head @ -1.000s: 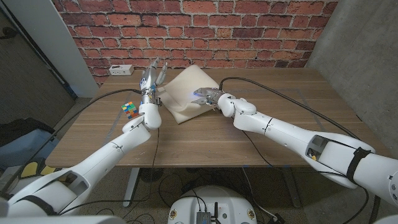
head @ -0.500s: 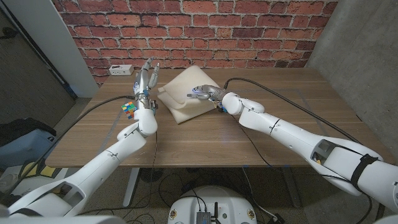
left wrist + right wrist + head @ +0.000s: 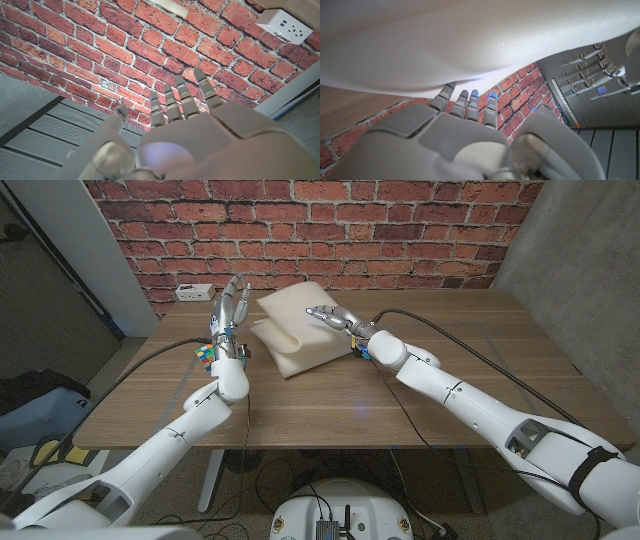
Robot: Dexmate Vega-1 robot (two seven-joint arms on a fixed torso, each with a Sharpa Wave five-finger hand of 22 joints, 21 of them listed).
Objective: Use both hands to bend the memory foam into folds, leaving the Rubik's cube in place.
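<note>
The left robot hand (image 3: 232, 308) is raised and spread, grasping nothing, just beside the Rubik's cube (image 3: 207, 356). The right robot hand (image 3: 333, 318) is touching the memory foam (image 3: 300, 330) with loose fingers. A low left reach might be bumping the cube.

Your left hand (image 3: 231, 312) stands in front of the Rubik's cube (image 3: 205, 355) — you see just a sliver of its coloured face. The memory foam (image 3: 485, 45) runs off the right wrist view's edges, and whether your right hand (image 3: 333, 317) touches it — you cannot tell.
</note>
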